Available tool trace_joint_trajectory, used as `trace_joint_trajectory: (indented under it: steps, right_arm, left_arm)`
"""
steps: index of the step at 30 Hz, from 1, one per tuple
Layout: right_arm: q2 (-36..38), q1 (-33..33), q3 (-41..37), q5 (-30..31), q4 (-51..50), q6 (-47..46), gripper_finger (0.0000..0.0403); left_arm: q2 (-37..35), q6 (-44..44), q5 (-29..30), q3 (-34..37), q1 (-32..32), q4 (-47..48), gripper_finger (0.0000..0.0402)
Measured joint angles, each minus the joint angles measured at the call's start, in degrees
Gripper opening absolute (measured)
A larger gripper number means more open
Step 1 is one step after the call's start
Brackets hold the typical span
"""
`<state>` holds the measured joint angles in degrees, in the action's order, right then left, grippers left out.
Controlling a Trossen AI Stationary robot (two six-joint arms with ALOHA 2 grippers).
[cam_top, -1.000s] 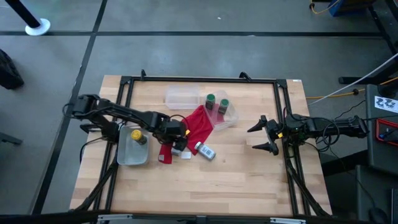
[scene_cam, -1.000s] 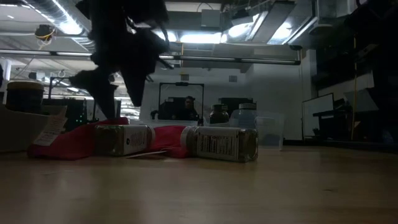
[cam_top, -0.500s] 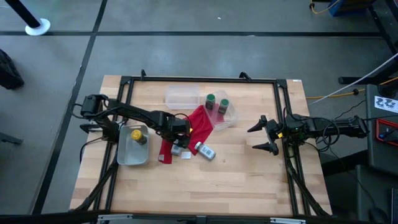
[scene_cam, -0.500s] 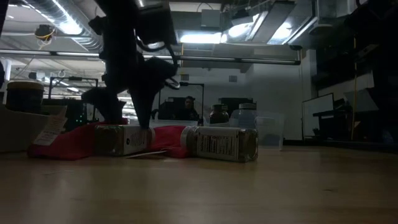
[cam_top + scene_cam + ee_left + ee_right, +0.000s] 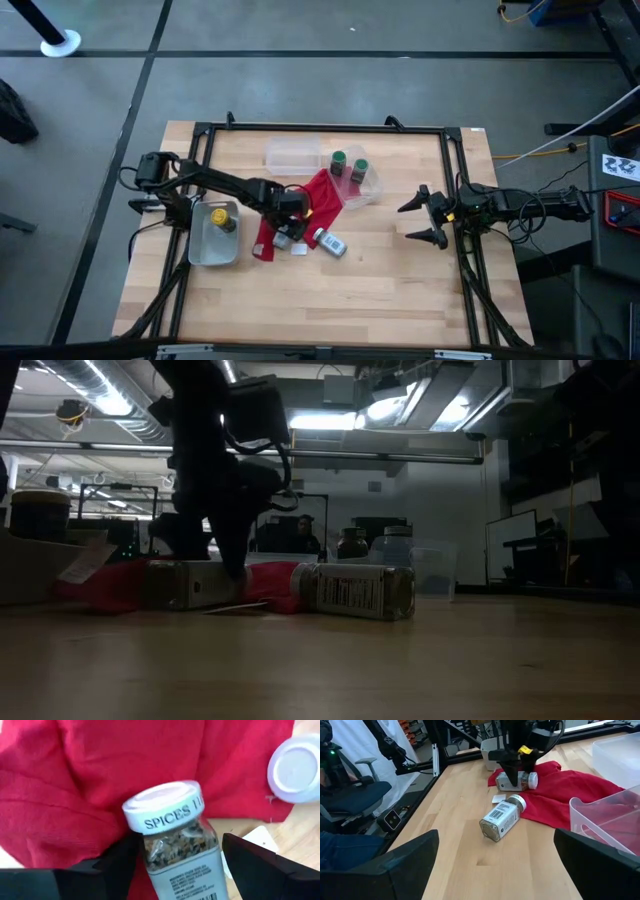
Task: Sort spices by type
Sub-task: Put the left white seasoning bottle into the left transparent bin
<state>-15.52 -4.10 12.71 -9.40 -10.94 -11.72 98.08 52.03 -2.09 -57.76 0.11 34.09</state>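
Observation:
My left gripper (image 5: 283,230) is open and low over a silver-grey jar (image 5: 284,239) that lies on its side on the red cloth (image 5: 322,194). In the left wrist view the jar (image 5: 176,837) shows between my fingers. The second silver-grey jar (image 5: 330,242) lies on the bare wood beside the cloth. Two green-capped jars (image 5: 348,163) stand in a clear tub (image 5: 366,188). The yellow jar (image 5: 221,217) sits in another tub (image 5: 200,254). My right gripper (image 5: 412,222) is open and waits near the table's right edge. My left gripper comes down from above with a finger on either side of the lying jar, just below its white cap (image 5: 165,805). One finger (image 5: 125,857) lies against the jar's side; the other finger (image 5: 250,862) stands apart from it. The jar rests on the red cloth.
An empty clear tub (image 5: 292,155) sits toward the far edge. A white paper tag (image 5: 299,248) lies by the cloth. Bare wood spreads over the near half of the table. A black frame (image 5: 320,128) runs around the table. A person sits in the room behind.
My left gripper has moved a little toward the table's right and come down over the silver-grey jar on the cloth, its fingers staying open. The jar and the cloth under it have shifted a little toward the table's left.

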Motion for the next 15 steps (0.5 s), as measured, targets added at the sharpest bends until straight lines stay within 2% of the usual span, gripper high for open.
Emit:
trace_joint_trajectory:
  steps: [8, 12, 15]
  right_arm:
    - [0.0, 0.0, 0.0, 4.9, 0.0, -1.8, 0.0395]
    - [0.0, 0.0, 0.0, 4.9, 0.1, -2.0, 0.0395]
    - [0.0, 0.0, 0.0, 4.9, 0.1, -2.2, 0.0395]
  left_arm:
    - [-0.1, -1.5, -0.7, 0.0, 1.1, -0.4, 0.0189]
    - [-0.1, -4.3, -0.7, 0.0, 1.1, -0.4, 0.0188]
    - [-0.1, -6.4, -0.7, 0.0, 1.0, -0.3, 0.0213]
